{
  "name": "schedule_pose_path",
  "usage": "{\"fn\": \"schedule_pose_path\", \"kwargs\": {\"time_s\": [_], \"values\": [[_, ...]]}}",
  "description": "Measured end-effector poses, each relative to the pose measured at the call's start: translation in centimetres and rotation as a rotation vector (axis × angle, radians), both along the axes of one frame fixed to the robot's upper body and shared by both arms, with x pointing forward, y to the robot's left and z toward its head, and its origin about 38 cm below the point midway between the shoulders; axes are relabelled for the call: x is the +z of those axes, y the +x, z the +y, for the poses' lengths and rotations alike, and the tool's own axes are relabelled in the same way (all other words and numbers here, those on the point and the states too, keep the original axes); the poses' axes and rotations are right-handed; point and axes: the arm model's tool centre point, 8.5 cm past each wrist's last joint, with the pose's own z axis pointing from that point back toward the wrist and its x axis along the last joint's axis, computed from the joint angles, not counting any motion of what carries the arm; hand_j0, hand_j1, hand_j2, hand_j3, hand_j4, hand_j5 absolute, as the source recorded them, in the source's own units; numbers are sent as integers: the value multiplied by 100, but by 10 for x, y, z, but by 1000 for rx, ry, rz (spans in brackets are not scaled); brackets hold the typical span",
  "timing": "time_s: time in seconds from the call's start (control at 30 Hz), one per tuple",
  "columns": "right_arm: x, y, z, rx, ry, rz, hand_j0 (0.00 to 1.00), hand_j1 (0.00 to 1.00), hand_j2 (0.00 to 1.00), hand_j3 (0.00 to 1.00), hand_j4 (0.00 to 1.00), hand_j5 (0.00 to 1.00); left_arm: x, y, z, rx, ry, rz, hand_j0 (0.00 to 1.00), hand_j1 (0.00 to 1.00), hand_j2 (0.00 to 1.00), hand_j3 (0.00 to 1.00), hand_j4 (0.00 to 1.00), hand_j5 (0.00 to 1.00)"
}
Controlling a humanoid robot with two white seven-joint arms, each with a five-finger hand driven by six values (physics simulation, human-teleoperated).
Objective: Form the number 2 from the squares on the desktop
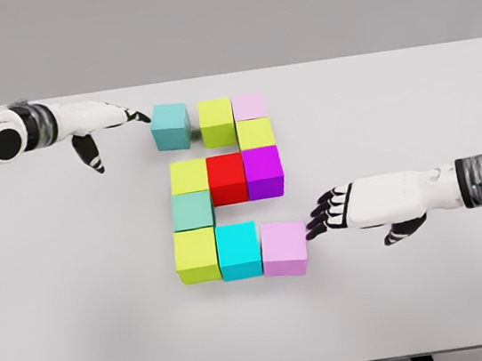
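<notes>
A white bench [82,328] carries eleven coloured cubes laid out close to the shape of a 2. No container is on it; the cubes lie straight on the top.

Top row: a teal cube [170,126] stands slightly apart on the left, tilted a little out of line, then a lime cube [217,122] and a pale pink cube [249,106] touching each other. Below the pink one sits a yellow-green cube [256,133], and under that a purple cube [263,172]. The middle row runs from the purple cube left through a red cube [227,179] to a yellow cube [188,176]. Beneath it is a sea-green cube [192,210], then the bottom row: a lime-yellow cube [197,255], a cyan cube [238,251] and a lilac cube [285,248], the last turned slightly askew.

The left hand [112,122] reaches in with fingers extended, holding nothing, fingertips at the teal cube's left face. The right hand [353,208] lies low with fingers loosely spread, empty, fingertips against the lilac cube's right side.
</notes>
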Motion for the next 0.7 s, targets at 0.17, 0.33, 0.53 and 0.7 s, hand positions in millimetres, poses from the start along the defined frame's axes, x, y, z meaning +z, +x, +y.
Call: {"fn": "schedule_pose_path", "kwargs": {"time_s": [0.17, 0.33, 0.53, 0.7], "values": [[-2, 2, -7, -13, -28, -7, 100, 100, 100, 100, 100, 100, -7, -11, -14, -47, -7, 8, 100, 100, 100, 100, 100, 100], [-7, -1, -10, -12, -51, 4, 100, 100, 100, 100, 100, 100, -5, -12, -18, -60, -10, 2, 100, 100, 100, 100, 100, 100], [-14, -6, -6, 9, -61, 21, 100, 100, 100, 100, 100, 100, -4, -12, -17, -54, -10, 0, 100, 100, 100, 100, 100, 100], [-14, -8, -1, 22, -56, 20, 100, 100, 100, 100, 100, 100, -4, -12, -16, -52, -9, 0, 100, 100, 100, 100, 100, 100]]}}
